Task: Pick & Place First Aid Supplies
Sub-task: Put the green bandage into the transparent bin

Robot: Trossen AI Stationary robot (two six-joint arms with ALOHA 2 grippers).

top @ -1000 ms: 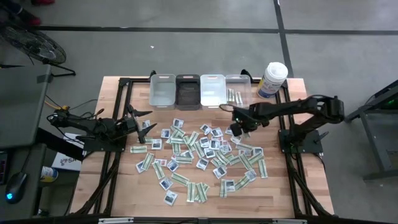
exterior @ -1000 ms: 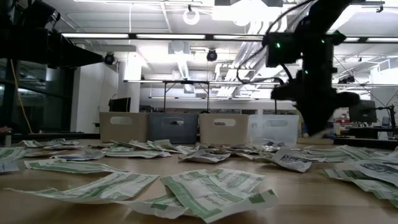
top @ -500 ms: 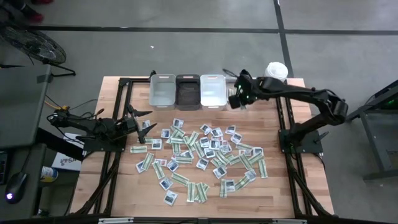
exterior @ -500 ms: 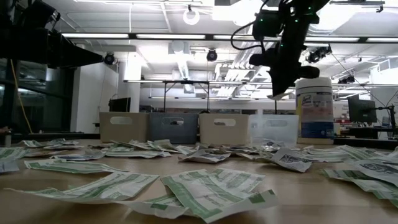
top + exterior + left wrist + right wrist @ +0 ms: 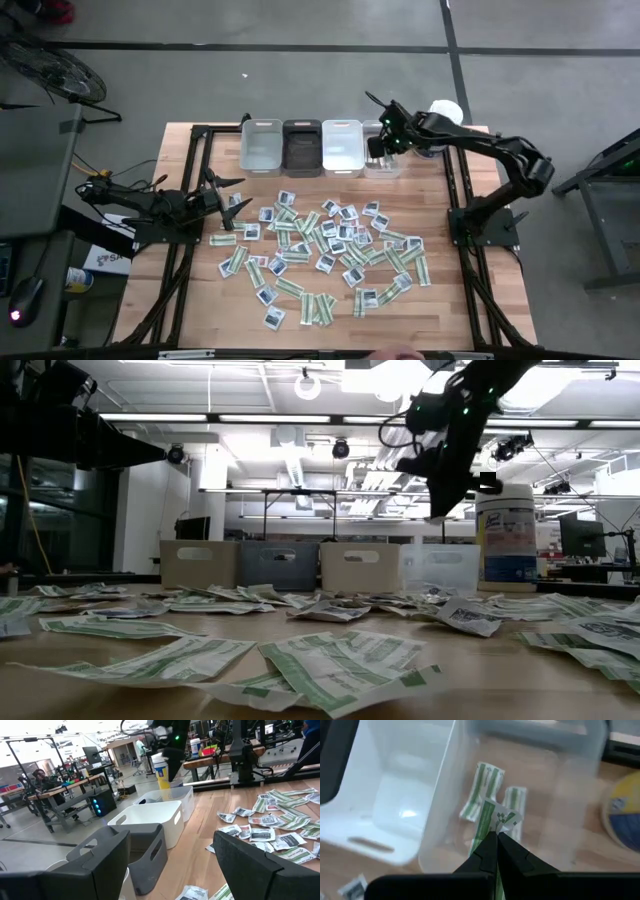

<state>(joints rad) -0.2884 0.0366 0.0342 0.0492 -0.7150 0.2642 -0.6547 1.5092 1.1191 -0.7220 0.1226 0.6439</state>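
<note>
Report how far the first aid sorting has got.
Done: two green-and-white strips lie in the clear bin. In hand: the right gripper is shut on another green-and-white strip above that bin. Left: dozens of packets scattered on the table; the left gripper waits open at the table's left edge.

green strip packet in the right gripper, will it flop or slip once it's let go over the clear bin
The green strip packet looks thin and papery, so it is probably light and may flutter down. It is bent at the right gripper's fingertips, so likely floppy. Pinched near its middle, it could still slip; the clear bin below should catch it.
</note>
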